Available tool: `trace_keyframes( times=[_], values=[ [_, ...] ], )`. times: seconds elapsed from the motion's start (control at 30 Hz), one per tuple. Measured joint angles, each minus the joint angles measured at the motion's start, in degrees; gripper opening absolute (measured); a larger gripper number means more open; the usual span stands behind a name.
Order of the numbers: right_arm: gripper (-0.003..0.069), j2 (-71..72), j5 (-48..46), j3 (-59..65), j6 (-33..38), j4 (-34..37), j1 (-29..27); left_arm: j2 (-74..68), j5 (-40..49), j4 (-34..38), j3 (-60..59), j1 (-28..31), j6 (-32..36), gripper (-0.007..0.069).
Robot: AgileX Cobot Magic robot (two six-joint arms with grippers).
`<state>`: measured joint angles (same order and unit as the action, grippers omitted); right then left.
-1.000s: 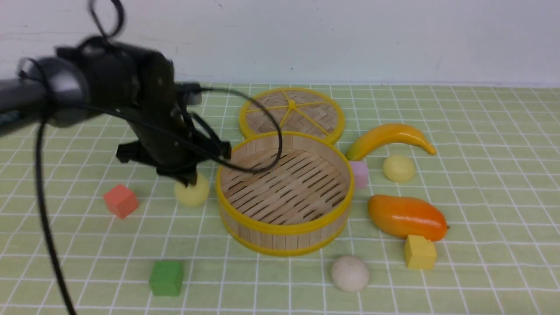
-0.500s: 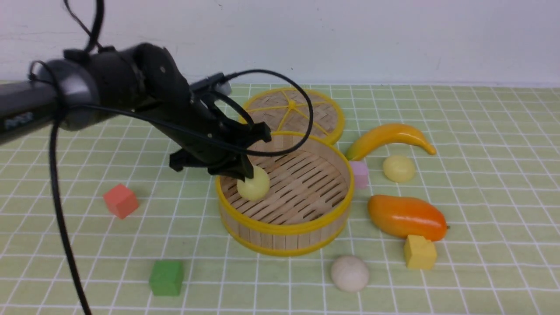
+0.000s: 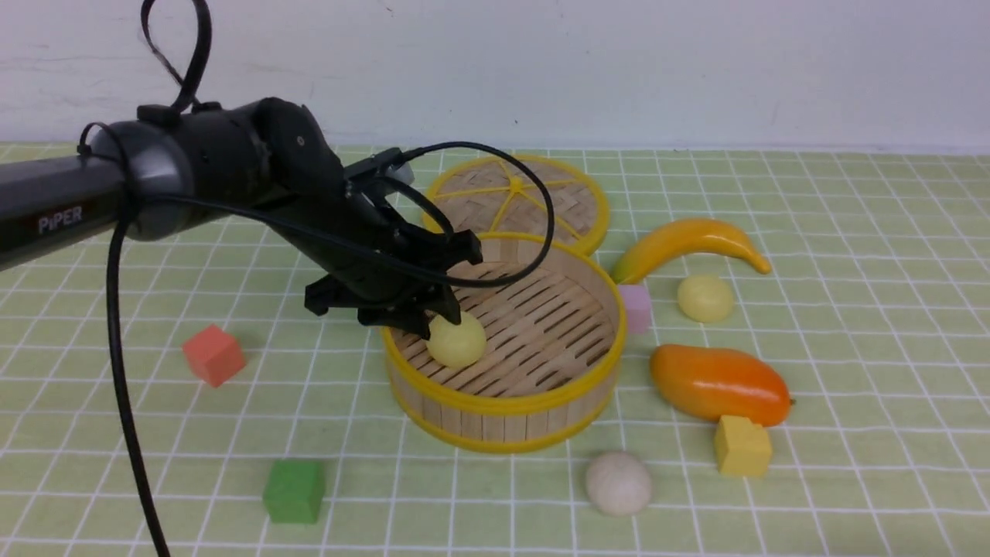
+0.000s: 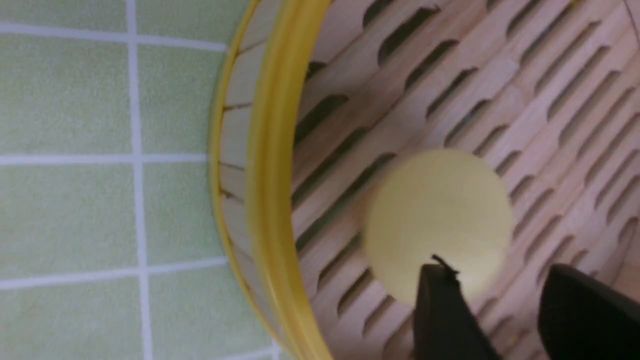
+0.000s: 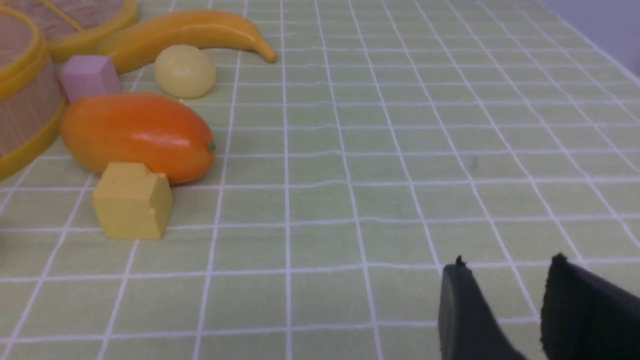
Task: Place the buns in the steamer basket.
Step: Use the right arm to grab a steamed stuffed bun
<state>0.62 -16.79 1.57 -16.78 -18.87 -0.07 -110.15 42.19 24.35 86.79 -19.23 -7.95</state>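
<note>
A pale yellow bun [image 3: 456, 340] [image 4: 440, 215] lies on the slatted floor of the steamer basket [image 3: 503, 396] [image 4: 272, 150], near its left wall. My left gripper [image 3: 435, 319] [image 4: 495, 270] hangs just above it, open. One of its fingertips [image 4: 440, 295] overlaps the bun's edge and nothing sits between the two. A second pale yellow bun [image 3: 704, 298] [image 5: 185, 71] rests right of the basket, below the banana. An off-white bun [image 3: 618, 483] sits in front of the basket. My right gripper [image 5: 507, 265] is open and empty over bare cloth, out of the front view.
The flat woven lid [image 3: 516, 199] lies behind the basket. A banana [image 3: 688, 241], pink cube [image 3: 636, 307], orange mango [image 3: 719, 383] and yellow cube [image 3: 742, 445] crowd the right side. A red cube [image 3: 213, 354] and a green cube [image 3: 294, 490] sit to the left.
My left arm carried the pale yellow bun from the cloth left of the basket over the rim. The jaws have parted and the bun has dropped a little lower onto the slats.
</note>
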Motion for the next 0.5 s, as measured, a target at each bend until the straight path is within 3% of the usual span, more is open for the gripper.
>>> trace_keyframes(
  times=[0.13, 0.23, 0.33, 0.5],
  values=[
    [0.0241, 0.0, 8.02, 0.0, -0.39, -0.6, 0.0, 6.6, 1.32, -3.27, 0.0, 0.0, 0.05, 0.0365],
    [0.0241, 0.0, 16.79, 0.0, -3.7, -0.24, 0.0, 14.23, 3.22, -6.27, 0.0, 0.0, 0.05, 0.0359],
    [0.0241, 0.0, 27.79, 0.0, -8.22, 0.09, 0.0, 23.37, 4.31, -8.62, -1.02, 0.0, 0.18, 0.0304],
    [0.0241, 0.0, 40.88, -0.59, -16.69, 0.71, 0.0, 40.81, 2.27, -11.79, -9.8, 0.0, 0.24, 0.0119]
  ],
)
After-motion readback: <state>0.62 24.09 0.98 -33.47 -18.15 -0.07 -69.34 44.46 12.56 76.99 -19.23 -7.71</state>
